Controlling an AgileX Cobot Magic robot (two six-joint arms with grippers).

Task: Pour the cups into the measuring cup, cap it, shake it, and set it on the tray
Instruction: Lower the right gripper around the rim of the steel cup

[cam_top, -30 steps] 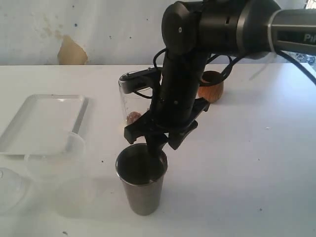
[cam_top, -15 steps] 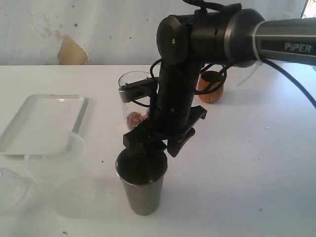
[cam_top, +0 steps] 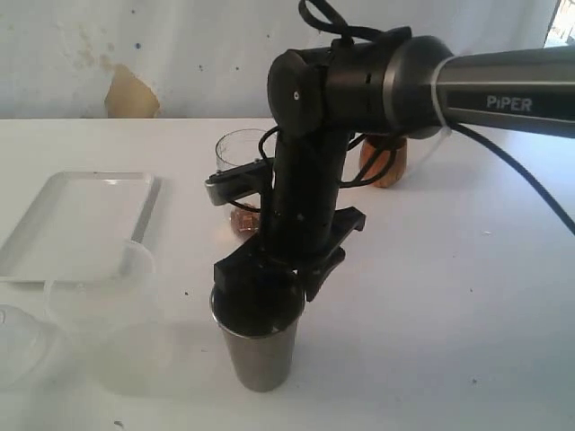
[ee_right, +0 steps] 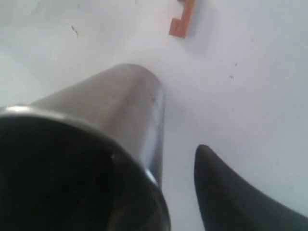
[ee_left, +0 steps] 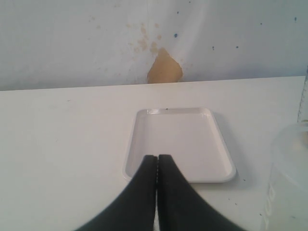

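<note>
Exterior view: the right hand [cam_top: 268, 280] is hanging open at the rim of the steel cup [cam_top: 259, 352], at six o'clock on the desk [cam_top: 467, 314]. From it, the measuring cup [cam_top: 237, 153] is standing at twelve, the wooden cup [cam_top: 384, 164] at one, the tray [cam_top: 72, 224] at ten. Left wrist: the left hand [ee_left: 157, 161] is pinching shut, empty, facing the tray [ee_left: 183, 139]. Right wrist: one finger [ee_right: 231, 192] is sitting clear of the steel cup [ee_right: 120, 110] wall, gripping nothing.

Looks like a robot test room: big white table [cam_top: 467, 296], black robot arm [cam_top: 359, 81], chipped wall [cam_top: 130, 94] upper left.
</note>
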